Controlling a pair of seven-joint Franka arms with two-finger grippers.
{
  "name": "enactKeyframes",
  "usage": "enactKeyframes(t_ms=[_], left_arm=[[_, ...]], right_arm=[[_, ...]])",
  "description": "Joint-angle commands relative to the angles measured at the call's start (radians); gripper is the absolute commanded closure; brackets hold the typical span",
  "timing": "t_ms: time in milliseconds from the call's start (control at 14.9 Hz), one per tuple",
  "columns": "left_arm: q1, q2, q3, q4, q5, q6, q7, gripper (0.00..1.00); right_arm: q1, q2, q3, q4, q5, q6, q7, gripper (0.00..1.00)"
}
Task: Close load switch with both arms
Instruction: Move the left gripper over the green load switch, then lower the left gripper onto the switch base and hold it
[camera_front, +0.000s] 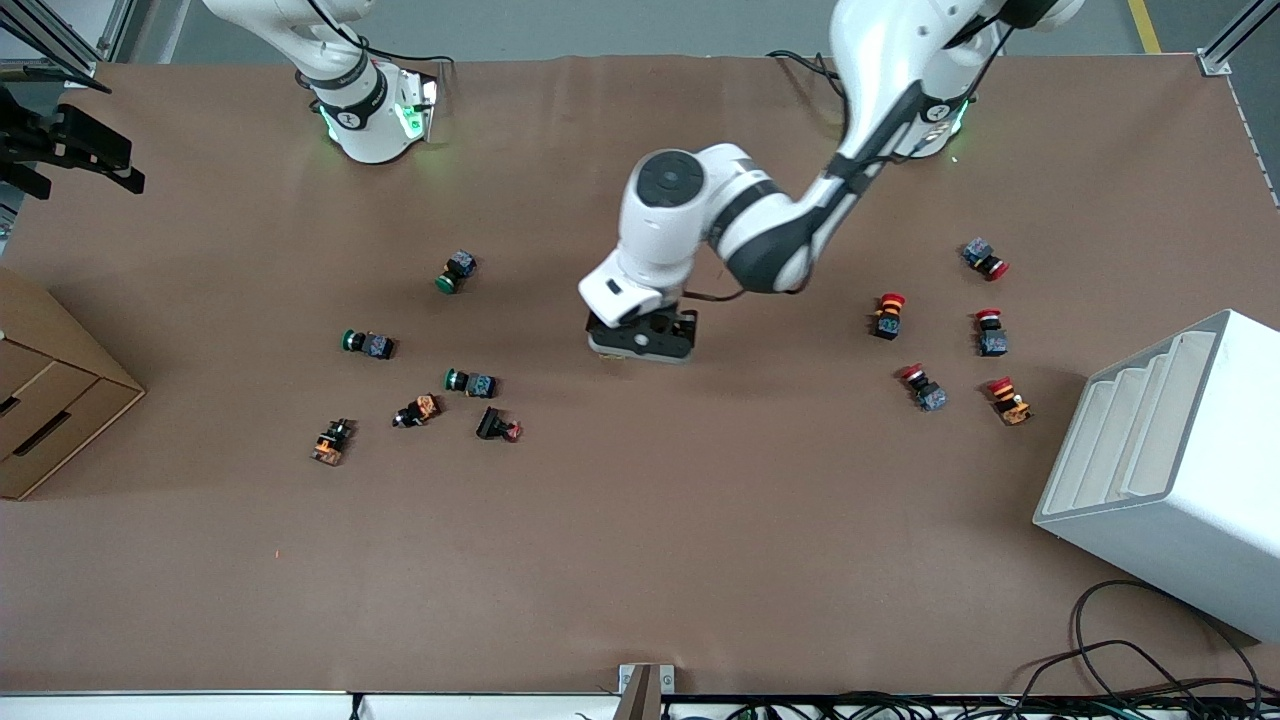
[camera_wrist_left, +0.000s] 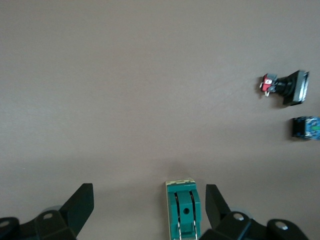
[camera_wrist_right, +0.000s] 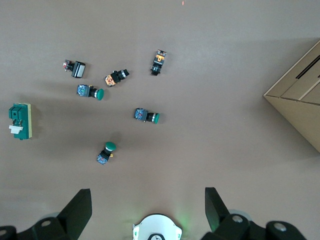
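Front view: your left end effector (camera_front: 641, 338) sits low at frame centre, hiding the load switch (camera_wrist_left: 182, 210).

Left wrist view: fingers spread wide, switch at the bottom edge, nearer one finger (camera_wrist_left: 216, 206). Closing off-centre could shove it sideways.

Right wrist view: right end effector (camera_wrist_right: 145, 206) open, waiting high; switch at mid-left edge.

A brown-covered table (camera_front: 640, 560) fills the frame under even light. A cardboard box (camera_front: 45, 390) sits at the left edge, a white slotted bin (camera_front: 1170, 470) at lower right, black cables (camera_front: 1130, 660) trailing below it.
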Motion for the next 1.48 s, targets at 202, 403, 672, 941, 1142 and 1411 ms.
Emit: enactKeyframes(t_ms=[202, 403, 672, 941, 1142, 1411], left_arm=[[-0.097, 0.082, 0.003, 0.008, 0.231, 0.091, -0.311, 0.01], [-0.116, 0.084, 0.003, -0.047, 0.344, 0.091, -0.41, 0.01], [-0.117, 0.068, 0.0, -0.139, 0.439, 0.091, -0.506, 0.01], [-0.148, 0.07, -0.001, -0.186, 0.524, 0.092, -0.651, 0.01], [-0.148, 0.067, -0.017, -0.228, 0.571, 0.138, -0.71, 0.01], [-0.149, 0.067, -0.018, -0.275, 0.703, 0.172, -0.84, 0.02]], right_arm=[[-0.003, -0.02, -0.001, -0.004, 0.008, -0.009, 0.005, 0.0], [-0.002, -0.003, -0.003, -0.002, 0.005, -0.042, 0.0, 0.0], [-0.006, 0.006, -0.003, -0.001, 0.0, -0.032, -0.001, 0.0], [-0.006, 0.006, -0.003, -0.001, -0.003, -0.03, -0.001, 0.0], [-0.008, 0.008, -0.003, -0.001, -0.003, -0.024, -0.001, 0.0], [-0.013, 0.009, -0.003, -0.001, 0.009, 0.004, 0.002, 0.0]])
